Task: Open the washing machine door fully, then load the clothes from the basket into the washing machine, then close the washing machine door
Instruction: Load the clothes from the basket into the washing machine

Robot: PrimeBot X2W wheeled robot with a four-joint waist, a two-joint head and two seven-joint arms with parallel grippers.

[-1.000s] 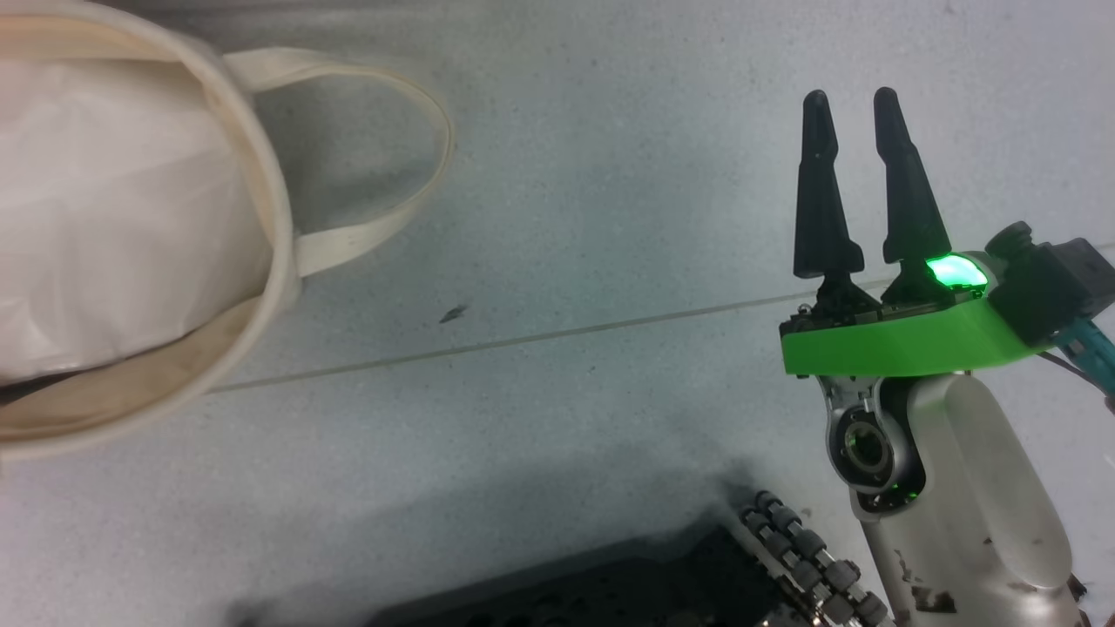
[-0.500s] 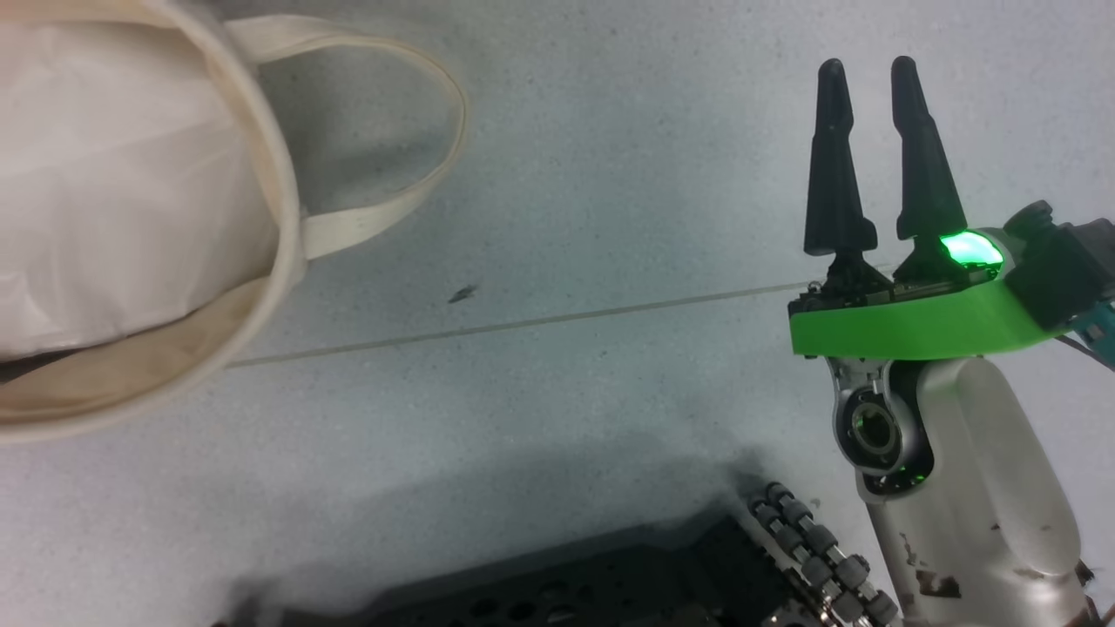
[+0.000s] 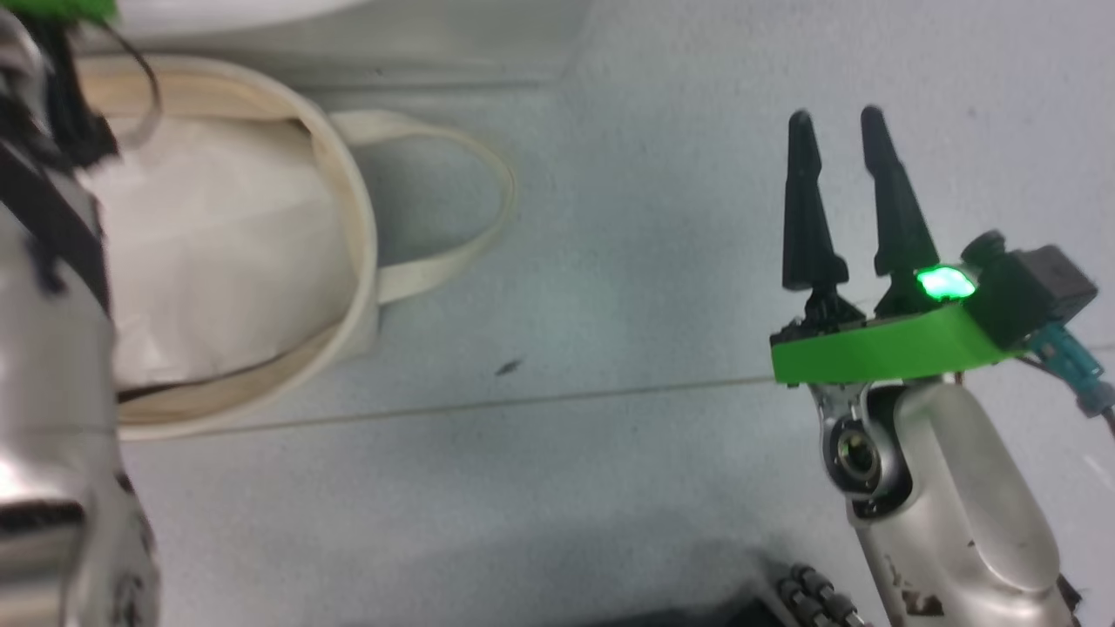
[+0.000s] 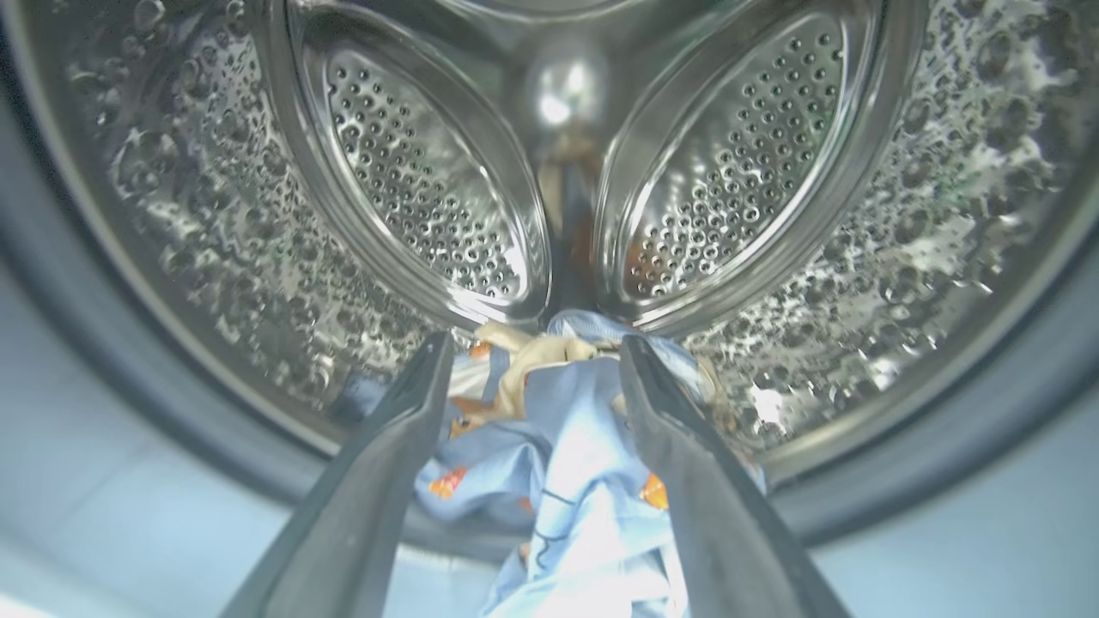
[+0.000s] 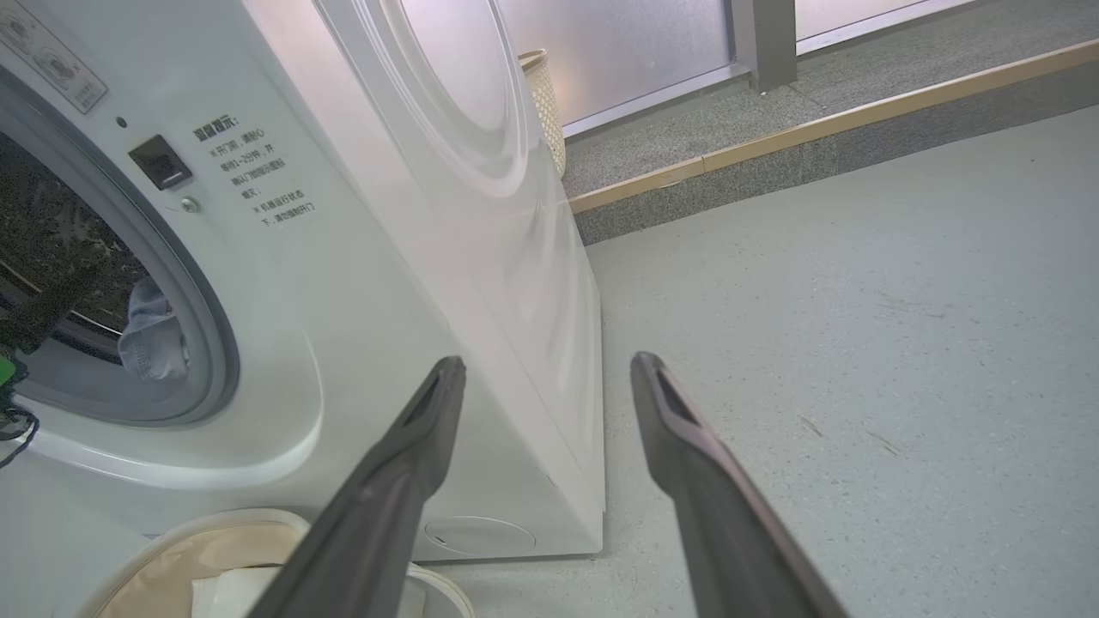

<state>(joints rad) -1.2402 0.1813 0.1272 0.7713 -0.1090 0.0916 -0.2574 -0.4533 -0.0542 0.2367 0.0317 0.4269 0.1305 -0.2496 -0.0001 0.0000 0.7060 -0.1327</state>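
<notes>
Grey Chinese lettering on the washing machine, too small to read.

Cool, even light lies on the floor in the head view, with a soft shadow beside the basket at ten o'clock and a wider one at six; the left arm at nine o'clock is smeared by blur. In the left wrist view the drum sparkles with glare — brightest at twelve o'clock — and the clothes wash out at six. In the right wrist view daylight enters by the window at twelve o'clock, sheening the washing machine.
</notes>
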